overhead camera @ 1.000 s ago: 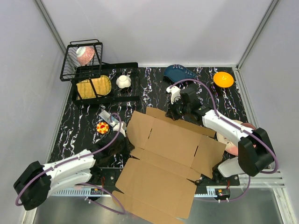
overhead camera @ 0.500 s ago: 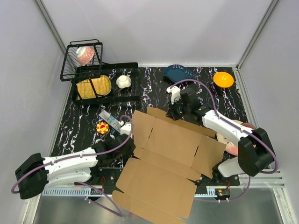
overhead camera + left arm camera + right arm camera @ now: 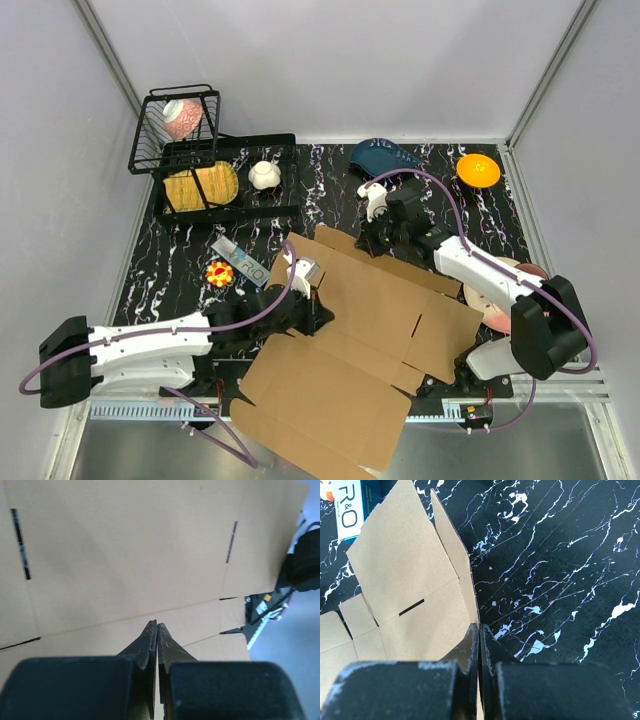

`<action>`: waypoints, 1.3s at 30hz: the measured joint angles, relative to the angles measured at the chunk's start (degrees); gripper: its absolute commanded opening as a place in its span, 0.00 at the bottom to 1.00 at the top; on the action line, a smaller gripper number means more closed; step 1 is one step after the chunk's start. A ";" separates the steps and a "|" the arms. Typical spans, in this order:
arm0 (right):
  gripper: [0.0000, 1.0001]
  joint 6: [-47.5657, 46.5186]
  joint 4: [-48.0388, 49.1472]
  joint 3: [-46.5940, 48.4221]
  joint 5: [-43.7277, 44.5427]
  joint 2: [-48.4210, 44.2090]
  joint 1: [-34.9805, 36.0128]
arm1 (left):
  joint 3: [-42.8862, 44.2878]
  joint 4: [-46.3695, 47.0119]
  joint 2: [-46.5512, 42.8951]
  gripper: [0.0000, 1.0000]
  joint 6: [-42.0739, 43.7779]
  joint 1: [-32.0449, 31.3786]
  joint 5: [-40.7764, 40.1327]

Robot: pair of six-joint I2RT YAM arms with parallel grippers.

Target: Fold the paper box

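**A:** Nearest first. Where is the paper box [image 3: 370, 330]?

**B:** Spread mostly flat on the black marbled tabletop [image 3: 180, 290]. Its near panel overhangs the near edge, between the two arm bases.

**A:** State of the left pincer [image 3: 157, 626]?

**B:** It is over the box's left side, above the panels. Fingers together. A brown sliver shows between them lower down, but I judge that to be the panel below, and the pincer empty. Not certain.

**A:** And the right pincer [image 3: 479, 626]?

**B:** At the box's far edge. Fingers together on the rim of a far flap, which stands tilted up off the tabletop.

**A:** How will the board handle?

**B:** My judgement: light, stiff corrugated board that bends cleanly only along creases and slits. Dry, not slippery, though a thin edge can crush or slip out. Take a flap by its free edge, mid-length and away from the crease, so it hinges. The sheet looks light enough to skid when one flap is pushed, so the other arm should pin it.

**A:** Anything around it?

**B:** A small printed carton [image 3: 240, 262] just left of the box. Beyond its far edge, well apart, a dish rack [image 3: 215, 180] and an orange bowl [image 3: 478, 170].
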 measured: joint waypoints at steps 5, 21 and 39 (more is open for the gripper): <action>0.00 0.20 0.00 0.00 0.00 0.00 0.00 | 0.04 2.86 1.42 0.14 -0.48 -1.05 2.49; 0.00 0.42 0.09 0.00 -0.66 0.00 0.00 | -8.04 -21.53 -24.63 0.91 -17.51 -0.37 -12.61; 0.00 1.01 0.33 0.00 -1.62 0.00 0.04 | -12.24 -20.70 -12.50 0.86 -17.57 13.75 -10.32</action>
